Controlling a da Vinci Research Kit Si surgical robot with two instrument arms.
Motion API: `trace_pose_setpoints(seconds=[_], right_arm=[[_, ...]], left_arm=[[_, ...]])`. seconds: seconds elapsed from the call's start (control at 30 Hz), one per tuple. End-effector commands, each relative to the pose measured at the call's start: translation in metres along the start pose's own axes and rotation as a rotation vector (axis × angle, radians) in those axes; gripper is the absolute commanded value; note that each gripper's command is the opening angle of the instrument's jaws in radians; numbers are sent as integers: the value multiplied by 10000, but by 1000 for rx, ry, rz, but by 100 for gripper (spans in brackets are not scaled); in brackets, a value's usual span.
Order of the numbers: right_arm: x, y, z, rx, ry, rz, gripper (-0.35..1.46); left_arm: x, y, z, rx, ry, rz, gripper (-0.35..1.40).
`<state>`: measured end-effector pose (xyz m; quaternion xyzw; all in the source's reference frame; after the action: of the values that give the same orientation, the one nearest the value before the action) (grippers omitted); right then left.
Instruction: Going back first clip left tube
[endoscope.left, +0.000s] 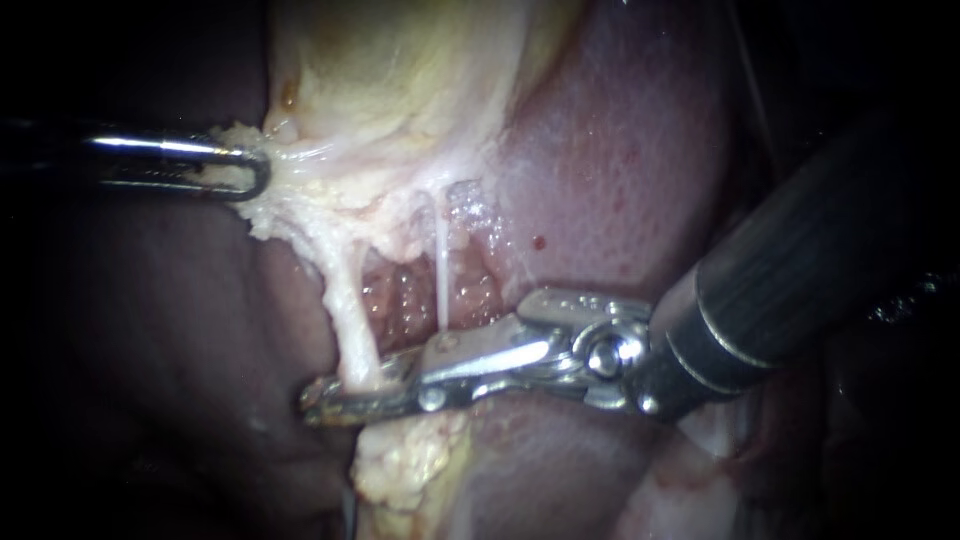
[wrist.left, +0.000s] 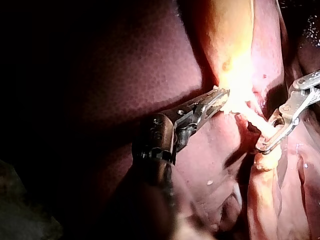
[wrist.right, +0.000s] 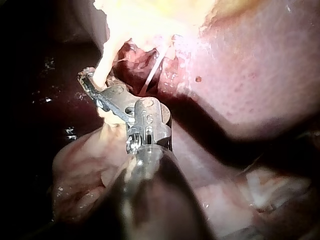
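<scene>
Right instrument's pincer clamps the left tube; pulling back unopened could tear it; left instrument's pincer grips gallbladder.

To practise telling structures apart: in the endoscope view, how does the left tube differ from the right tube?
The left tube is thick, cream and slanted; the right tube is thin, white and upright. The left tube reaches the right instrument's tip; the right tube ends further back along it. Both run down from the gallbladder.
</scene>
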<state>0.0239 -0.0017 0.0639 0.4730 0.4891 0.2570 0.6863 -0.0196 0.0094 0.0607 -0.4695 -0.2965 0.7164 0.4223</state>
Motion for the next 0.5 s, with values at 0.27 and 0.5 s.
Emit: trace_pose_setpoints(seconds=[0.27,0.5], right_arm=[[-4,2,4,69,18,2,28],[-13,6,18,78,45,-16,49]], left_arm=[[0,2,0,3,1,0,-35],[0,2,0,3,1,0,-35]])
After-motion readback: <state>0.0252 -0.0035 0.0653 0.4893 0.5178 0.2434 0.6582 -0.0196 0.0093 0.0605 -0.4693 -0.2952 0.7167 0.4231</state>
